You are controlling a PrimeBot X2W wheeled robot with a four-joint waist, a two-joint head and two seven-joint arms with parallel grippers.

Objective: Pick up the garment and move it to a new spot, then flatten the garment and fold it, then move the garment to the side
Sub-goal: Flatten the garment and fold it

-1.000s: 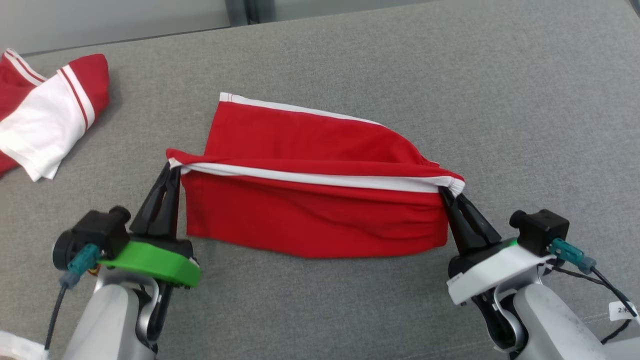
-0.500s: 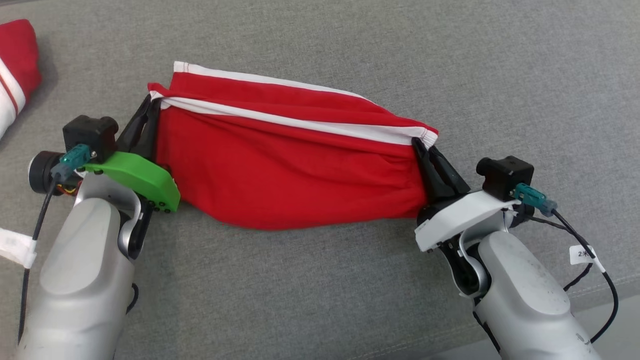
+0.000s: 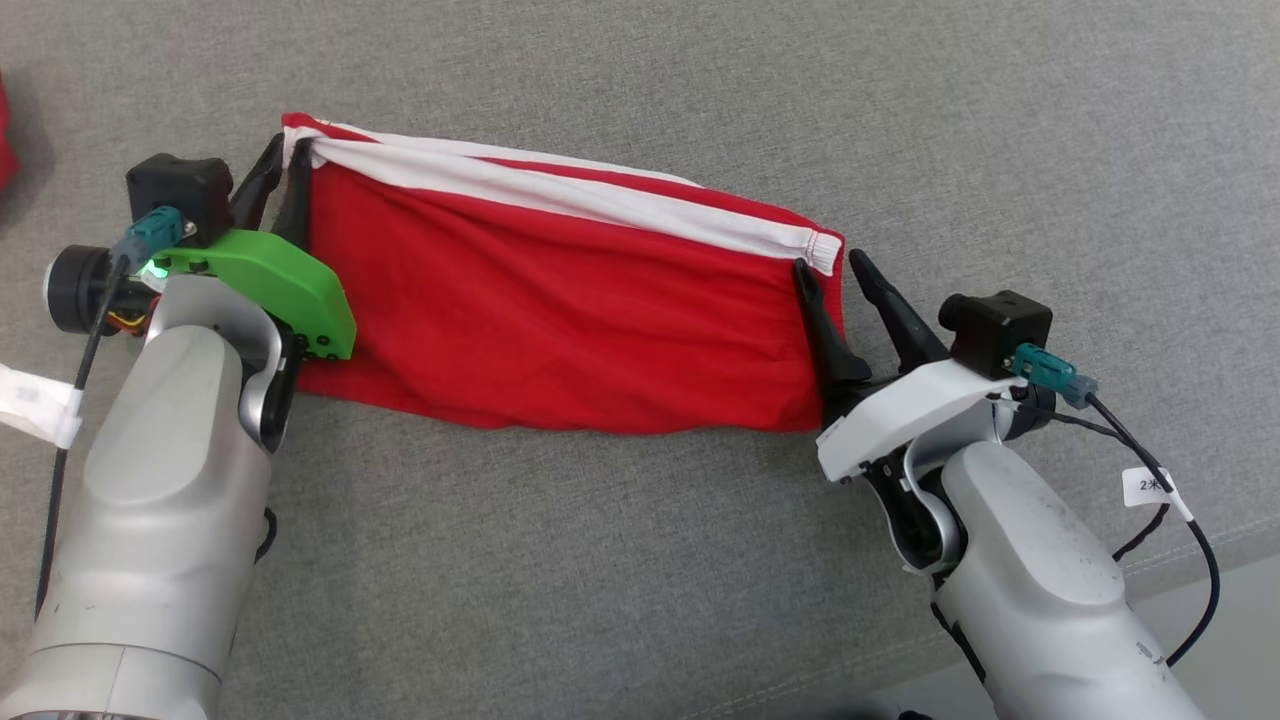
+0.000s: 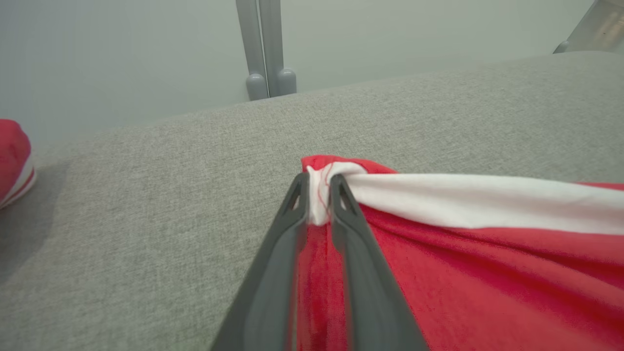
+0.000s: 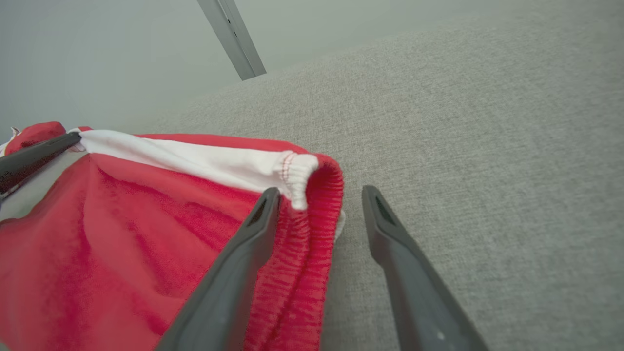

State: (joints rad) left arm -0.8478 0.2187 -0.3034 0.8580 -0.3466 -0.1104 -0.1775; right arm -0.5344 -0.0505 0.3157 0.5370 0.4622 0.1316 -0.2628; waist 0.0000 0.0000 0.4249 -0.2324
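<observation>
The red garment (image 3: 560,310) with a white band lies folded on the grey surface, stretched between my two grippers. At its left corner my left gripper (image 3: 282,175) has its fingers close together, and the white band is pinched between the tips (image 4: 319,183). The right gripper (image 3: 828,262) stands open at the right corner. The gathered red hem (image 5: 317,204) rests loose against the inner side of its left finger (image 5: 253,229). Its other finger (image 5: 390,234) is over bare grey fabric.
The grey cushioned surface (image 3: 900,120) stretches far and right of the garment. Another red and white garment (image 4: 12,161) lies at the far left. The surface's front edge runs across the lower right (image 3: 1230,620). A grey post (image 4: 265,48) stands behind the surface.
Both arms carried the garment's banded edge away from me, laying it over the far edge. The right gripper has opened and let go of its corner. The head camera also tilted.
</observation>
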